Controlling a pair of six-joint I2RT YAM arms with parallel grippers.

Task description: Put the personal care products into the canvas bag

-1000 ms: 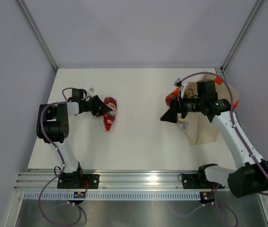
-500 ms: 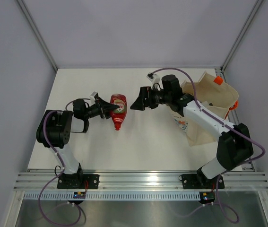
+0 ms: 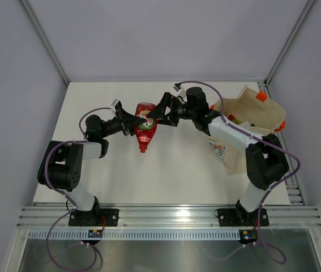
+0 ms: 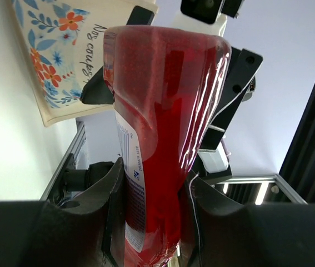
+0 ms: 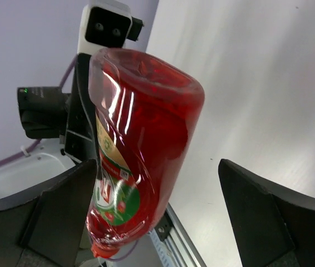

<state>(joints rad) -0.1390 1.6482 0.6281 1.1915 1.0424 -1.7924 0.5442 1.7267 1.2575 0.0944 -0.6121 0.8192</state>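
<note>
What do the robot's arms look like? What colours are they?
The left arm and right arm are white tubes with chunky black joints. The left gripper and right gripper are black, each with two wedge-shaped fingers. A purple cable loops along each arm, and each wrist carries a small white camera box.

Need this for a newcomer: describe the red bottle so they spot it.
Over the white table, look left of the canvas bag, where both arms meet. The left gripper pinches the bottle, the open right gripper flanks it; it alone is glossy red.
</note>
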